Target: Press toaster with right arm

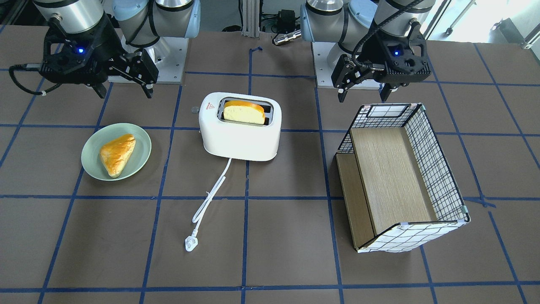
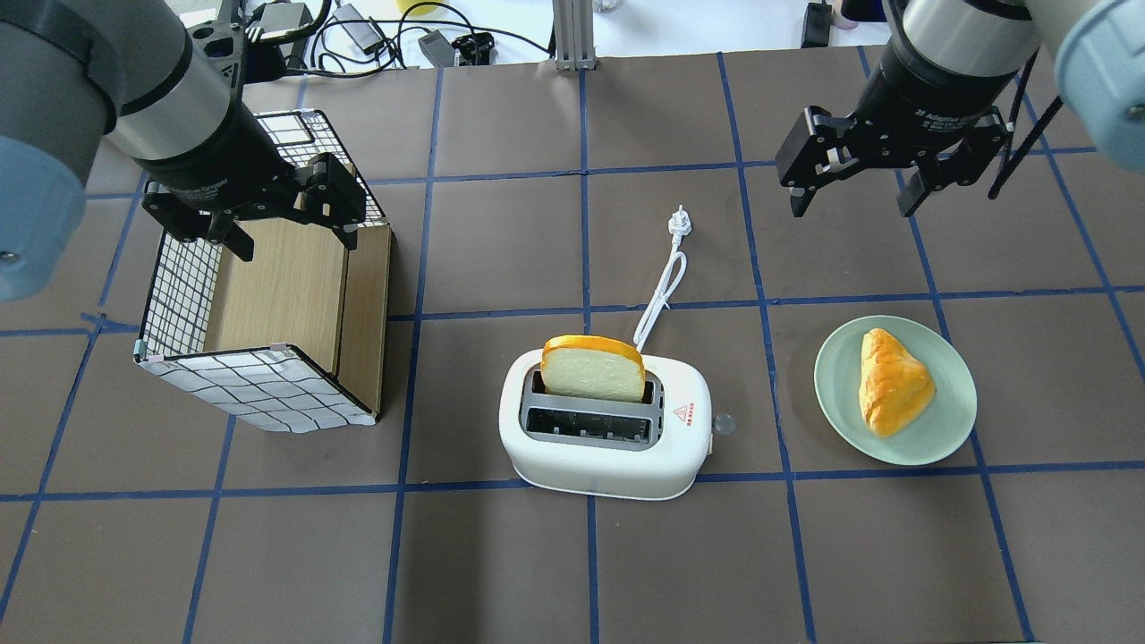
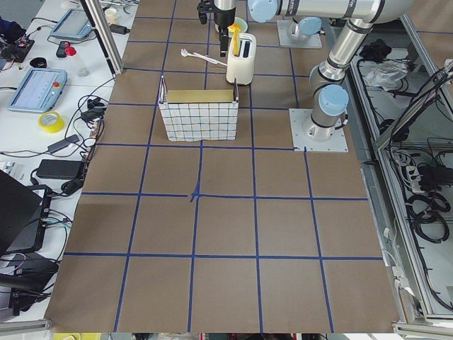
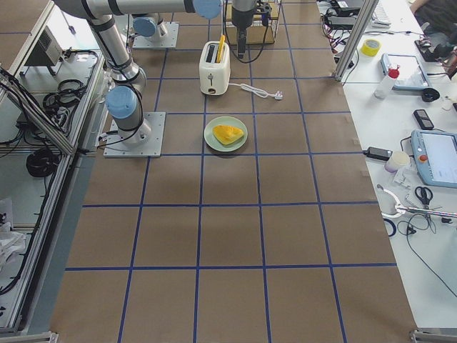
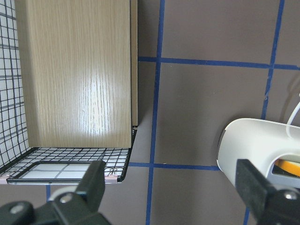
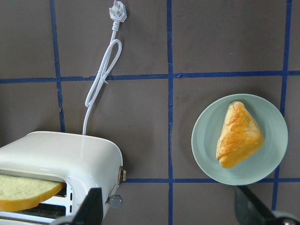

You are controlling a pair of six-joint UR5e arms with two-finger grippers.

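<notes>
The white toaster (image 2: pixel 608 456) stands mid-table with a slice of bread (image 2: pixel 592 368) upright in its far slot. Its grey side lever (image 2: pixel 724 423) points toward the plate side. It also shows in the front view (image 1: pixel 240 141) and the right wrist view (image 6: pixel 61 154), lever knob (image 6: pixel 115 201) high. Its cord ends in a plug (image 2: pixel 682 221). My right gripper (image 2: pixel 852 207) is open and empty, raised beyond the toaster and plate, apart from both. My left gripper (image 2: pixel 296 246) is open and empty above the basket.
A green plate (image 2: pixel 832 376) with a golden pastry (image 2: pixel 890 383) sits right of the toaster. A wire basket with a wooden floor (image 2: pixel 179 286) lies tipped at the left. Blue tape lines grid the brown table.
</notes>
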